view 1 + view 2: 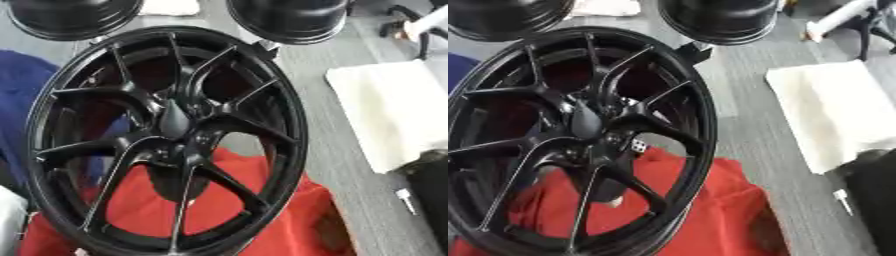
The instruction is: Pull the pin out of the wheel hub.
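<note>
Wheel hub (175,122) of a black spoked alloy rim (293,125) filled the frame's centre, over a red cloth (236,200); a white cloth (833,110) lay right. Neither hand appeared.

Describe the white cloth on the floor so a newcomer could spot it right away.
Start at the big black multi-spoke alloy wheel standing on the red cloth. Look right across the grey floor: the white rectangular cloth lies flat there, the only pale sheet beside the wheel.
</note>
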Robot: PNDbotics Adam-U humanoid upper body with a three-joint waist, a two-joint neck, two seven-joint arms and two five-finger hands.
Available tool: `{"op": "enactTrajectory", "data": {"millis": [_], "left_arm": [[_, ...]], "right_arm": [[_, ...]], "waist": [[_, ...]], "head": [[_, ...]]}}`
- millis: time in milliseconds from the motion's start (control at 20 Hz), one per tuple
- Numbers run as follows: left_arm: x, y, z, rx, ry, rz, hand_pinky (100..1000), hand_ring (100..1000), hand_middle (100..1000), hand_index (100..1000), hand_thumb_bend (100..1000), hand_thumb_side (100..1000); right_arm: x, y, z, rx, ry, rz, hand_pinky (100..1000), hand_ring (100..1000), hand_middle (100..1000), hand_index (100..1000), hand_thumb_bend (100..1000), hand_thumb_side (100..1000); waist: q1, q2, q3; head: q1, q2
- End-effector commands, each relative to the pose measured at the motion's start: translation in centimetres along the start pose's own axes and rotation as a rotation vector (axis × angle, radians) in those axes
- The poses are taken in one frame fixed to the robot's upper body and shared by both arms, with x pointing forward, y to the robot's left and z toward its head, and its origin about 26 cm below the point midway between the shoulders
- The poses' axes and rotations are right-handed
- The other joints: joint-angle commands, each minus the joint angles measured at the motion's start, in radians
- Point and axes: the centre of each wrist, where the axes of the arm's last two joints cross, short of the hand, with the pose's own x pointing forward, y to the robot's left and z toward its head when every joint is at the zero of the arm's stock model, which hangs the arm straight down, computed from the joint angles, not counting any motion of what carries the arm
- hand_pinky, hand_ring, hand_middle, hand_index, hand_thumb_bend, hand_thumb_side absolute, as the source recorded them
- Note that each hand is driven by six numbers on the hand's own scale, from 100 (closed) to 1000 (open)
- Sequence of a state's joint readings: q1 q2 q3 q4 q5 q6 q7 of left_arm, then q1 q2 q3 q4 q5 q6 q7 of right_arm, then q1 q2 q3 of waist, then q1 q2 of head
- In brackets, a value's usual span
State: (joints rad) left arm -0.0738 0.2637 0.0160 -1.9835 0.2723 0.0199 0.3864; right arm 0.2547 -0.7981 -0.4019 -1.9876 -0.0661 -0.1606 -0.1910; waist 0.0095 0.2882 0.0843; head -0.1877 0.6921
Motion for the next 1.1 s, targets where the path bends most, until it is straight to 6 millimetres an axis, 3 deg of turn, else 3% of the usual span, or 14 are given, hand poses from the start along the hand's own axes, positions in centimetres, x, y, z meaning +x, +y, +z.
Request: {"op": "enactTrajectory", "data": {"millis": [50, 150, 300, 650, 700, 750, 800, 1100], "left_arm": [[0.8, 0.2, -0.4, -0.008, -0.04, -0.007, 667, 760, 628, 658, 100, 754], [0.8, 0.2, -0.4, -0.007, -0.042, -0.006, 666, 761, 628, 658, 100, 756], [0.8, 0.2, -0.4, -0.008, -0.041, -0.008, 667, 761, 629, 658, 100, 752], [0.9, 0.1, -0.5, -0.019, -0.046, -0.008, 668, 762, 629, 658, 100, 752], [1.0, 0.1, -0.6, -0.02, -0.048, -0.01, 668, 762, 629, 658, 100, 753], [1.0, 0.2, -0.6, -0.022, -0.051, -0.012, 668, 762, 629, 658, 100, 752], [1.1, 0.2, -0.7, -0.025, -0.057, -0.015, 668, 762, 629, 658, 100, 751], [2.2, 0.1, -1.9, -0.065, -0.129, -0.039, 669, 761, 629, 659, 100, 727]], "right_arm": [[-0.9, 1.0, 2.4, 0.0, 0.037, 0.1, 887, 859, 826, 847, 100, 422], [-1.5, 2.2, 4.0, 0.038, 0.122, 0.109, 907, 908, 910, 900, 100, 333], [-1.9, 3.0, 5.4, 0.067, 0.272, 0.131, 933, 948, 957, 920, 100, 212], [-2.3, 4.1, 7.0, 0.065, 0.439, 0.193, 942, 955, 959, 923, 100, 199], [-2.3, 4.2, 7.0, 0.055, 0.432, 0.188, 932, 932, 933, 923, 100, 263], [-2.3, 4.3, 7.0, 0.042, 0.41, 0.173, 919, 916, 914, 911, 100, 412], [-2.3, 4.4, 6.9, 0.024, 0.373, 0.152, 908, 901, 897, 894, 100, 467], [-1.8, 4.6, 5.6, -0.101, 0.085, -0.034, 876, 820, 808, 815, 100, 504]], "waist": [[0.003, -0.007, 0.005], [0.008, -0.004, 0.006], [0.013, -0.002, 0.005], [0.01, -0.004, 0.0], [0.009, -0.004, 0.0], [0.008, -0.005, -0.001], [0.006, -0.006, -0.001], [-0.002, -0.01, 0.005]], "head": [[0.01, -0.017], [0.012, -0.019], [0.024, -0.024], [0.037, -0.027], [0.039, -0.027], [0.04, -0.027], [0.041, -0.027], [0.042, -0.016]]}}
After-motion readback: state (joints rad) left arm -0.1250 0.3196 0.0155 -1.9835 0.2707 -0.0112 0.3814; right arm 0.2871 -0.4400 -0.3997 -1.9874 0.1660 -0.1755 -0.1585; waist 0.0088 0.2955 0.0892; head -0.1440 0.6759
